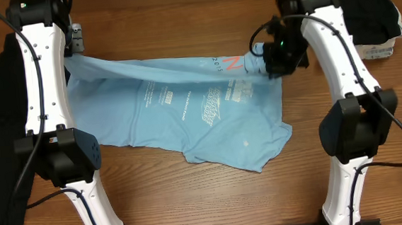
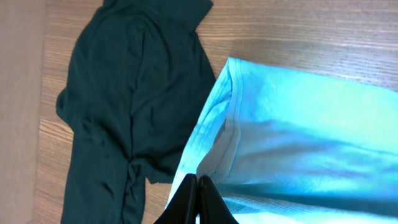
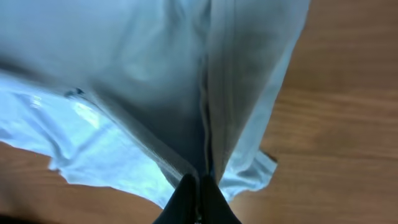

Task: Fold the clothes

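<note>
blue shirt [image 1: 187, 117] hangs stretched left-to-right near the frame's top, left gripper [image 2: 198, 182] and right gripper [image 3: 199, 182] each with jaws clamped tight on one end.
</note>
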Robot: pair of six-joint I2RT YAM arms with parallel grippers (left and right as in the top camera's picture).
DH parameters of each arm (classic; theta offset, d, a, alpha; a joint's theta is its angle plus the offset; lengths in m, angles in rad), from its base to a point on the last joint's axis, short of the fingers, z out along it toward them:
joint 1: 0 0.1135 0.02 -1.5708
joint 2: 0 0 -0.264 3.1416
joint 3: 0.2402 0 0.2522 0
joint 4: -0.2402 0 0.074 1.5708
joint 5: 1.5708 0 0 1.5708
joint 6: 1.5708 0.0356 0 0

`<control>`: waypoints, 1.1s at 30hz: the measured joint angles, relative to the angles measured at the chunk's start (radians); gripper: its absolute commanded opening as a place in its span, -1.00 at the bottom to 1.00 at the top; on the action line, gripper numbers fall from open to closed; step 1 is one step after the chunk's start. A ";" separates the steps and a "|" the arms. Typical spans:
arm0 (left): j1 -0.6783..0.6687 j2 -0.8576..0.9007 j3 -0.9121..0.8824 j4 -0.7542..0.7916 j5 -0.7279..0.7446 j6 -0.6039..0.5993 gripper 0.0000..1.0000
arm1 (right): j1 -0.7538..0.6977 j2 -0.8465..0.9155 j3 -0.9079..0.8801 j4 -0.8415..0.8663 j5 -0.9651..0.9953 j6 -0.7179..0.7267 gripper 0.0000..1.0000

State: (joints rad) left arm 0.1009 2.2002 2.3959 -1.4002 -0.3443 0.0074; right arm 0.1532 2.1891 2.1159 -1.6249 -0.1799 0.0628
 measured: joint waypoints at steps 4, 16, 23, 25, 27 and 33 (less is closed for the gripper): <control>0.000 0.000 -0.016 -0.007 0.005 0.000 -0.88 | 0.029 -0.001 -0.180 0.093 0.000 0.020 -0.92; 0.000 0.000 -0.151 -0.014 0.017 0.006 1.00 | 0.075 -0.002 -0.341 0.192 -0.026 0.041 -0.36; 0.005 -0.001 0.028 -0.073 0.137 -0.013 0.99 | 0.026 -0.099 -0.330 0.312 -0.015 0.044 0.18; 0.005 -0.011 0.113 -0.072 0.200 -0.016 0.99 | 0.019 -0.147 -0.320 0.384 -0.001 0.044 0.30; 0.005 -0.036 0.177 -0.072 0.256 -0.016 1.00 | 0.019 -0.180 -0.312 0.458 0.016 0.040 0.31; 0.005 -0.139 0.251 -0.066 0.343 -0.026 1.00 | 0.030 -0.171 -0.310 0.646 0.063 0.042 0.29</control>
State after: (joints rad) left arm 0.1055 2.0609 2.6472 -1.4658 -0.0013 -0.0189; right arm 0.1833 2.0182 1.8061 -0.9791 -0.1165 0.1043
